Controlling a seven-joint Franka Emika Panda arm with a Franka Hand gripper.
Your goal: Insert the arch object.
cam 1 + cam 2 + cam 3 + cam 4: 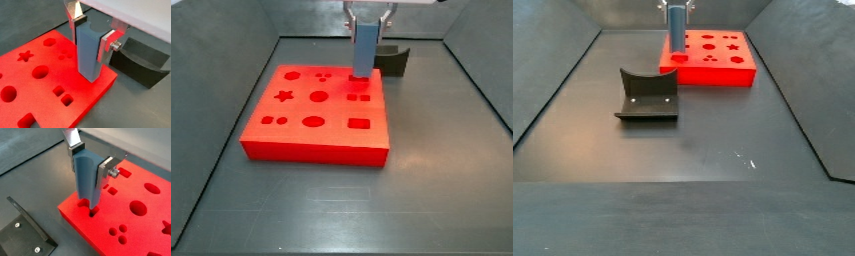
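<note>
Between my fingers: my gripper [92,35] is clamped on the blue-grey bar [88,50], long axis upright.
Under the bar: the red slab [80,95]; the bar's lower end meets it near the edge.
Just beyond that edge: the fixture [137,62], dark, on the floor.
Arch object: the blue-grey bar between my fingers.

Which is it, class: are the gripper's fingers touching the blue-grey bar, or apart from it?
Touching. In a wrist view the gripper has its fingers pressed flat against both sides of the blue-grey bar, no gap showing, above the red slab.
</note>
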